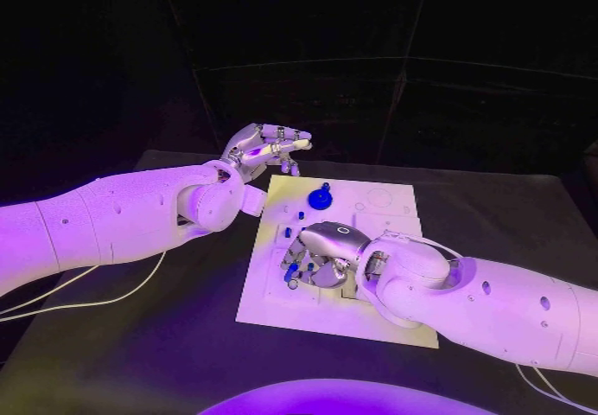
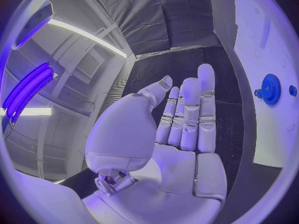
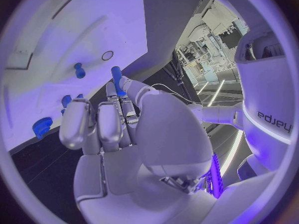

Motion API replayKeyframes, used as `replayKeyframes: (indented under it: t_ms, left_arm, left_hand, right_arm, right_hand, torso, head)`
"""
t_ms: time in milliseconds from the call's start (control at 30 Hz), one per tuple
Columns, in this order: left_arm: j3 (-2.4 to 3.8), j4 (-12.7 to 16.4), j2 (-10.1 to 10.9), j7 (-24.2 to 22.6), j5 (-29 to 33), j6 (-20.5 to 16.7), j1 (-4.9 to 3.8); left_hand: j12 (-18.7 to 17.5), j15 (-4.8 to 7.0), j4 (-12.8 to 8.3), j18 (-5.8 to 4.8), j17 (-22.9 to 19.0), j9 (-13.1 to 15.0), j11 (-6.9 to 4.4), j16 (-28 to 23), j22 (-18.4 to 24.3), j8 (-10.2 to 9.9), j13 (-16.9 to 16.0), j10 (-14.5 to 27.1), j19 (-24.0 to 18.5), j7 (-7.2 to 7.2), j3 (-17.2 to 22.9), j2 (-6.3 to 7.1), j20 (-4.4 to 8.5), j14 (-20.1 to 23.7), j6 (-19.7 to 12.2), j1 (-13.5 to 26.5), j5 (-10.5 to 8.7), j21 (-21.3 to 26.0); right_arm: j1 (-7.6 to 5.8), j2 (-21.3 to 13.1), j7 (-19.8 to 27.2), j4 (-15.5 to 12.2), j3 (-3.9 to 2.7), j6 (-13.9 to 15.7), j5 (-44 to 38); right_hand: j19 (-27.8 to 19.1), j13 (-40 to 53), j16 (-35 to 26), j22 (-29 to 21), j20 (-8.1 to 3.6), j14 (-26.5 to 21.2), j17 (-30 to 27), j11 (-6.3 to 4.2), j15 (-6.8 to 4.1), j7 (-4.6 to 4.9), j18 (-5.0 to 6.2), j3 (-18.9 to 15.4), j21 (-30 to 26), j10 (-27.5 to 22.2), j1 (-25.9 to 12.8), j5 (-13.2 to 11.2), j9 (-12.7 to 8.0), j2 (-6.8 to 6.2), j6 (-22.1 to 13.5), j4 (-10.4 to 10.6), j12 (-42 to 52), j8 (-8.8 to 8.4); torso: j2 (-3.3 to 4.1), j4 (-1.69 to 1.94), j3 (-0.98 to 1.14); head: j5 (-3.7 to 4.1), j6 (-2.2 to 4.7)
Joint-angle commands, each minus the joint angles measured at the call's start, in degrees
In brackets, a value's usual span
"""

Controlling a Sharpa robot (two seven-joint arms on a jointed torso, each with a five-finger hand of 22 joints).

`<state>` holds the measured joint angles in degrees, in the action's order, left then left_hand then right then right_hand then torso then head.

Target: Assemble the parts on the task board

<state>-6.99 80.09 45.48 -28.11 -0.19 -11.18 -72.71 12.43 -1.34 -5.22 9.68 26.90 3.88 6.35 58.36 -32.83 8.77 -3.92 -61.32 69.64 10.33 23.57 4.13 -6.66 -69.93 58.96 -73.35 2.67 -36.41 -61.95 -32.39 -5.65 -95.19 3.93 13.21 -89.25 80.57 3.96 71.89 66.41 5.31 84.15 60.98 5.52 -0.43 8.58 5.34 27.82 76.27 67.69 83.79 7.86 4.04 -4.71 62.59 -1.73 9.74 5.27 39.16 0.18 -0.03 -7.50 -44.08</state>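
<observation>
The white task board lies in the middle of the black table. A blue gear stands on its far part and shows again as the gear in the left wrist view. My right hand hangs low over the board's left middle, fingers curled down. There it pinches a blue peg between thumb and finger, just over the board. Another blue peg stands in the board, and a small blue gear lies near the fingers. My left hand is raised beyond the board's far left corner, its fingers straight and holding nothing.
Small blue pieces lie on the board beside my right hand. The board's right half carries only moulded outlines. A white cable runs over the table at the left. Black table surface surrounds the board.
</observation>
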Motion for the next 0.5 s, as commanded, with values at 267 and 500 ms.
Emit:
replayKeyframes:
  t_ms: [267, 500]
  left_arm:
    - [0.06, -0.1, -0.2, -0.4, 0.2, 0.7, -0.09]
    - [0.06, -0.2, -0.2, -0.4, 0.2, 0.7, -0.09]
  left_hand:
    - [0.3, 0.07, 0.0, 0.77, -0.1, 0.0, 0.02, 0.1, 0.1, -0.2, 0.0, 0.3, -0.3, 0.03, -0.4, -0.18, -0.17, 0.4, -0.4, -0.5, 0.30, 0.4]
    - [0.3, 0.07, 0.0, 0.77, -0.1, 0.0, 0.02, 0.1, 0.1, -0.2, 0.0, 0.3, -0.3, 0.03, -0.4, -0.18, -0.17, 0.4, -0.4, -0.5, 0.30, 0.4]
  right_arm:
    - [0.10, 0.1, -1.2, 0.3, 0.17, -4.3, -2.6]
    - [0.12, 0.3, -2.5, 0.7, 0.22, -4.8, -4.9]
  right_hand:
    - [0.0, 0.0, 0.2, 0.0, 0.10, 1.2, 0.1, -1.10, -0.15, 0.36, -0.50, 0.3, 0.0, 1.7, -0.4, 0.2, -0.1, -0.13, 0.0, 0.0, -0.3, -0.37]
    - [0.0, 0.1, 0.2, 0.1, 0.13, 1.2, 0.0, -1.09, -0.13, 0.36, -0.51, 0.3, 0.0, 1.7, -0.7, 0.1, -0.1, -0.15, 0.1, 0.1, -0.4, -0.38]
  torso:
    - [0.02, -0.03, -0.01]
    - [-0.04, -0.03, 0.04]
  head:
    - [-0.18, -0.43]
    - [-0.24, -0.65]
